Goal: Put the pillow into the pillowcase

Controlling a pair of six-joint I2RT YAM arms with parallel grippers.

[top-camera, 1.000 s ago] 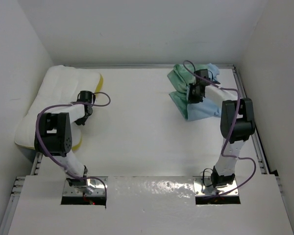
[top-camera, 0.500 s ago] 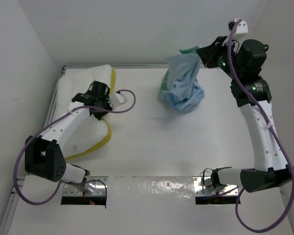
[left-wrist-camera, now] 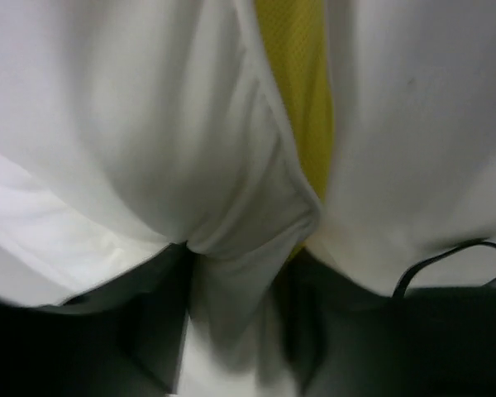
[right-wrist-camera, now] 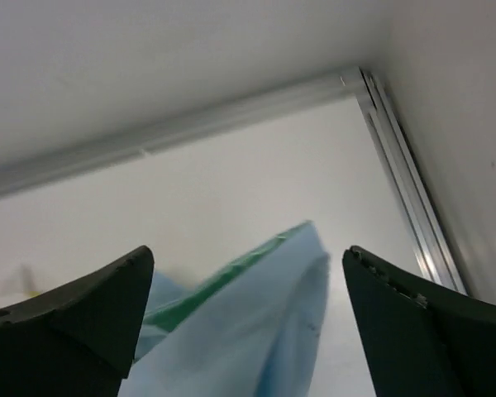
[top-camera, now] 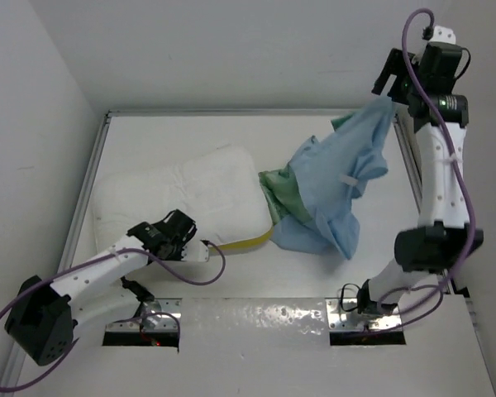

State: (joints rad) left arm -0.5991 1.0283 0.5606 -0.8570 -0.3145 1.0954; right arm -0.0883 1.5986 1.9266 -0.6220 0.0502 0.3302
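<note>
The left tool (left-wrist-camera: 231, 318) grips the near edge of the pillow (top-camera: 182, 192), while the right tool (right-wrist-camera: 248, 250), spread wide, hangs just above the draped pillowcase (top-camera: 341, 184), seemingly without touching it.

You had open worktop (top-camera: 198, 132) behind the pillow (top-camera: 182, 190); the hanging pillowcase (top-camera: 347, 165) blocked the right half and met the pillow's edge, leaving no gap between.

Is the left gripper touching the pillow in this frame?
Touching. The left wrist view shows the left gripper clamped on a bunched fold of the pillow, white fabric pressed against both dark jaws.
</note>
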